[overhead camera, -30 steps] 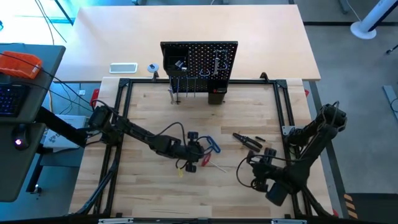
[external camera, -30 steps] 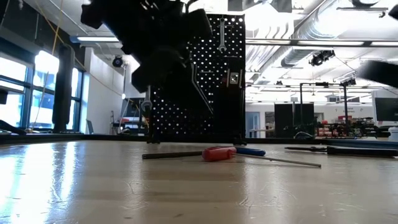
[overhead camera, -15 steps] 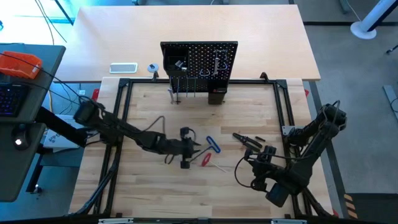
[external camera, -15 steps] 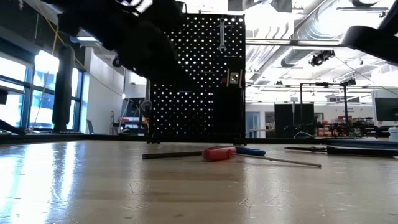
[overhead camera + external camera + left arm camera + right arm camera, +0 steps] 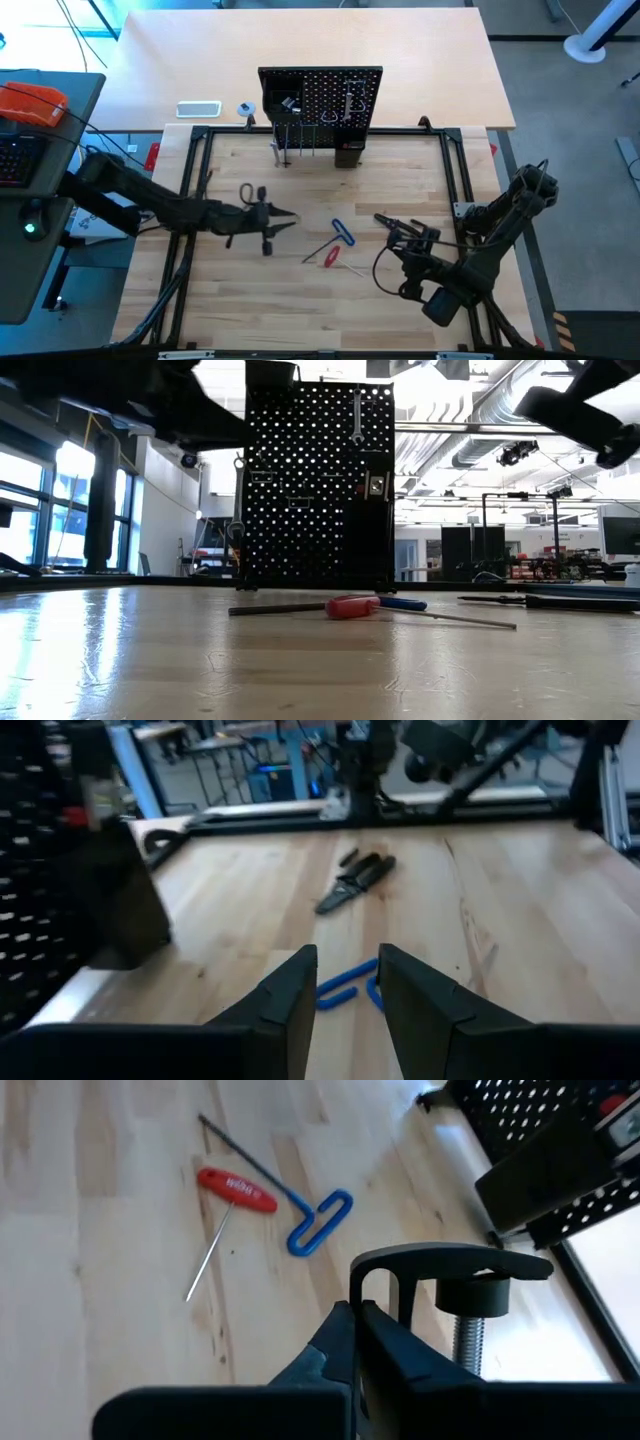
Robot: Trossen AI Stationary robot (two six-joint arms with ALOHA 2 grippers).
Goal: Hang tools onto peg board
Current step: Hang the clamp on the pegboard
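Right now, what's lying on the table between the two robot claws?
In the high view, the red-handled screwdriver and blue-handled T hex key lie between the left gripper and right gripper, which holds a black C-clamp.

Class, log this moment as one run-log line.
left gripper: open, empty | right gripper: shut on C-clamp | screwdriver, hex key, pliers: on table

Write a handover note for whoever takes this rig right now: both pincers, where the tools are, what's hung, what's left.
Left pincer: open, empty, above the table's left middle.
Right pincer: shut, apparently on the black C-clamp, raised over the table's right side.
Peg board: upright at the far edge, a silver wrench hung on it.
On the table: red-handled screwdriver and blue-handled T hex key lying close together mid-table; black pliers to their right.
Left: hang the clamp, screwdriver, hex key and pliers.
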